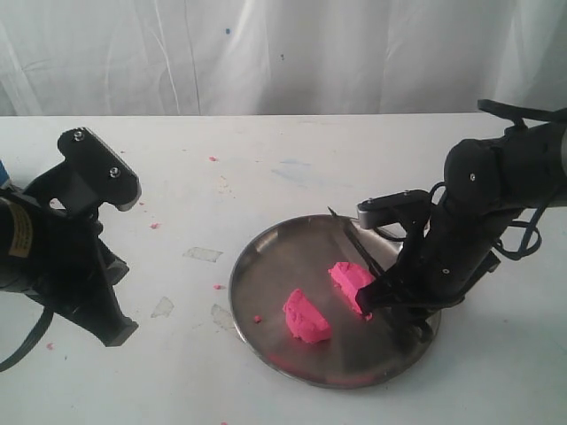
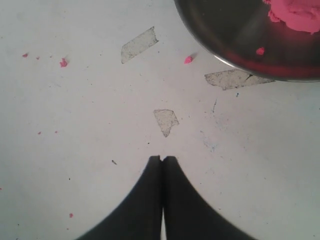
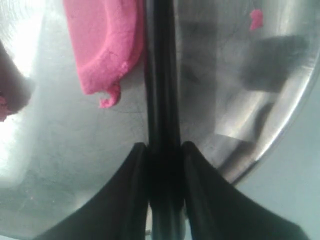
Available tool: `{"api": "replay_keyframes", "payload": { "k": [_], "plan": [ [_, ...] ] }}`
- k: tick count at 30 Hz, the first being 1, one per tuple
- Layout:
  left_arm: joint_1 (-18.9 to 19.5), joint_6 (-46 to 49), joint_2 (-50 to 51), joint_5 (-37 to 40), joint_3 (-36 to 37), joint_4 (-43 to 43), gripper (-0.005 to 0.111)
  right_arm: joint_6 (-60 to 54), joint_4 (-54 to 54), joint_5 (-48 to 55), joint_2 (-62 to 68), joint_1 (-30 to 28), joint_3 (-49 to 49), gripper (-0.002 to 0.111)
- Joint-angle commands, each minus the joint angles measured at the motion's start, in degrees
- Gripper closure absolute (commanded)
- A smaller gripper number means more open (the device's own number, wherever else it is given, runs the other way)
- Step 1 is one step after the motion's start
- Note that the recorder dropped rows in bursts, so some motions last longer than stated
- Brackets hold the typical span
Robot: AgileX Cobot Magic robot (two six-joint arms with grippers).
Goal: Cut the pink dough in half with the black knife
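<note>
The pink dough lies in two pieces on the steel plate (image 1: 279,257): one half (image 1: 306,316) near the plate's middle, the other (image 1: 352,282) to its right. My right gripper (image 1: 390,305) (image 3: 163,147) is shut on the black knife (image 1: 354,243) (image 3: 160,75). The blade runs along the right edge of the right half (image 3: 102,45), and its tip points toward the plate's far rim. My left gripper (image 1: 120,332) (image 2: 163,159) hangs shut and empty over the bare table left of the plate (image 2: 220,30). One dough piece (image 2: 297,12) shows at the corner of the left wrist view.
Pieces of clear tape (image 2: 140,44) (image 2: 166,120) (image 2: 232,78) stick to the white table left of the plate. Tiny pink crumbs (image 2: 188,59) (image 1: 213,158) are scattered on the table, and one (image 3: 256,19) lies on the plate. A white curtain hangs behind the table.
</note>
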Motion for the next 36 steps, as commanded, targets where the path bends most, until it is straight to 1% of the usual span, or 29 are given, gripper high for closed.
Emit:
{"api": "replay_keyframes", "payload": {
  "k": [1,5,21,23,26,29,32,34,36],
  "plan": [
    [0.03,-0.31,-0.56,0.27,0.49,-0.25,0.107,0.29,0.26,-0.51,0.07,-0.48,-0.2,0.083],
    [0.03,-0.31,-0.56,0.27,0.49,-0.25,0.107,0.29,0.26,-0.51,0.07,-0.48,-0.2,0.081],
    [0.03,-0.31,-0.56,0.27,0.49,-0.25,0.107,0.29,0.26,-1.61,0.07,-0.48,-0.34,0.081],
    [0.03,-0.31,-0.56,0.27,0.49,-0.25,0.107,0.29,1.17,-1.47,0.07,-0.48,-1.06,0.081],
    [0.03,-0.31,-0.56,0.27,0.49,-0.25,0.107,-0.7,6.07,-0.17,-1.01,-0.48,-2.96,0.082],
    [0.03,-0.31,-0.56,0.5,0.49,-0.23,0.107,-2.98,6.14,-0.04,-3.54,-0.73,-3.22,0.082],
    [0.03,-0.31,-0.56,1.51,0.49,-0.28,0.107,-2.67,3.84,-1.56,-6.35,-3.21,-2.08,0.087],
    [0.03,-0.31,-0.56,1.97,0.49,-0.28,0.107,-1.02,3.6,-2.54,-8.04,-6.57,-0.52,0.095],
    [0.03,-0.31,-0.56,1.12,0.49,-0.28,0.107,1.27,3.96,-3.86,-9.94,-10.41,1.64,0.106]
  ]
}}
